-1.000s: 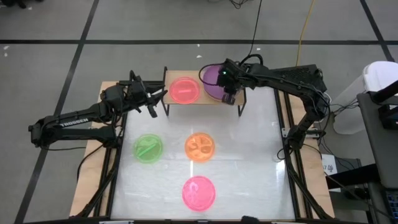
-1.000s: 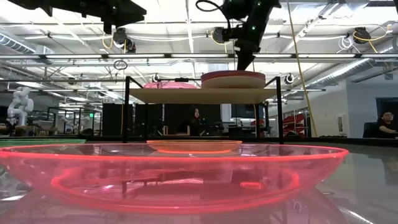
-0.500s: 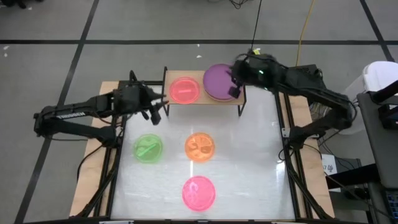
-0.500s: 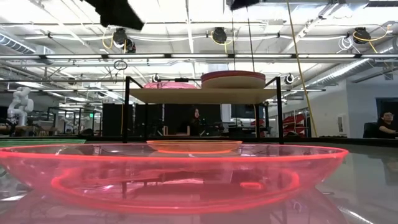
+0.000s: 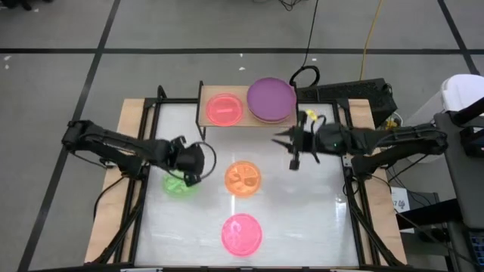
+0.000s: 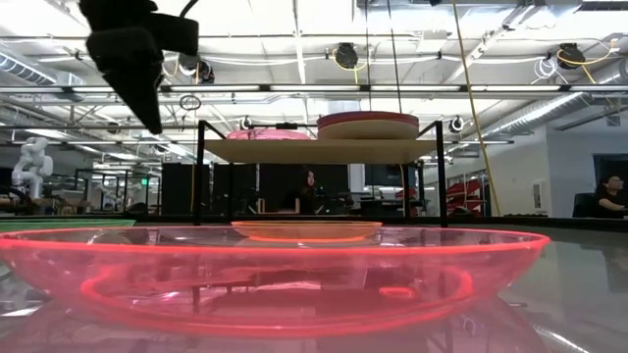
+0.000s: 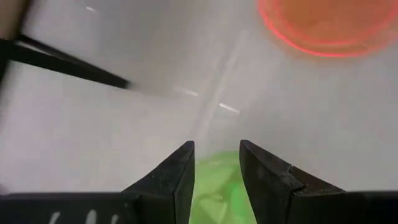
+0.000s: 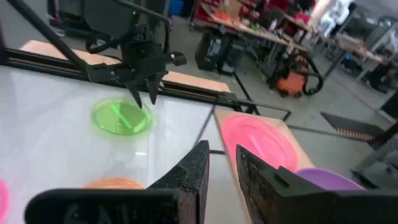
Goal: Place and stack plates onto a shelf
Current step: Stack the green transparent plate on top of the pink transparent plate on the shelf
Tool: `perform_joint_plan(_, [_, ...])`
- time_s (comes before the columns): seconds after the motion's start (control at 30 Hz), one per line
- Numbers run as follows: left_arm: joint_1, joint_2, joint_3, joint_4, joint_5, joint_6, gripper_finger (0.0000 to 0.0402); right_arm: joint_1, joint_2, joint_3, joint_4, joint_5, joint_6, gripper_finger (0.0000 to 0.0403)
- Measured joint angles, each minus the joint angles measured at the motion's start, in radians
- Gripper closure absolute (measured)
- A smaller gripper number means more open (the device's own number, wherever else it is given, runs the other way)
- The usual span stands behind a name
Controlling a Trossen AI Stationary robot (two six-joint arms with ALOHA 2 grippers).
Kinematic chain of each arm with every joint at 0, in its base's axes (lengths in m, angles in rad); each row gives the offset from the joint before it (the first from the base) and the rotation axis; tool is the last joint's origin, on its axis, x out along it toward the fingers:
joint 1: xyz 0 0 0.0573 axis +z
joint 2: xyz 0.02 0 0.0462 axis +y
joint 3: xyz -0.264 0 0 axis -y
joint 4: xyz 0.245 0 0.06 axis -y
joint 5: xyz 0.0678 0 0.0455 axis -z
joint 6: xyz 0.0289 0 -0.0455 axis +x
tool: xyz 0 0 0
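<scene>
The light-wood shelf (image 5: 246,121) stands on black legs at the table's far side. On it lie a pink plate (image 5: 224,109) and a purple plate (image 5: 271,100) topping a stack (image 6: 368,125). The green plate (image 5: 175,187), orange plate (image 5: 243,177) and another pink plate (image 5: 241,233) lie flat on the white table. My left gripper (image 5: 189,168) hangs open above the green plate's far-right rim (image 7: 214,186), fingers pointing down. My right gripper (image 5: 290,149) hovers nearly closed above the table in front of the shelf's right end, pointing left.
Black frame rails run along the table's left and right sides (image 5: 349,151). The near pink plate fills the front of the low view (image 6: 275,284). Bare tabletop lies right of the orange plate. People sit in the room beyond the table (image 6: 610,191).
My right gripper has drawn away from the purple plate, first right, then toward the near edge, and now hovers in front of the shelf; the plate stays flat on the stack. My left gripper has swung from the shelf's left end toward the near edge, over the green plate.
</scene>
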Motion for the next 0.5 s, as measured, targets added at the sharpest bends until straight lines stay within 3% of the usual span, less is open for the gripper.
perform_joint_plan(0.23, [-0.195, 0.105, -0.026, -0.001, 0.021, -0.185, 0.0268, 0.084, -0.024, -0.166, 0.184, 0.123, -0.017, 0.0339])
perform_joint_plan(0.5, [-0.334, 0.181, -0.082, 0.027, 0.098, -0.340, 0.0268, 0.110, -0.025, -0.181, 0.209, 0.128, -0.010, 0.0339])
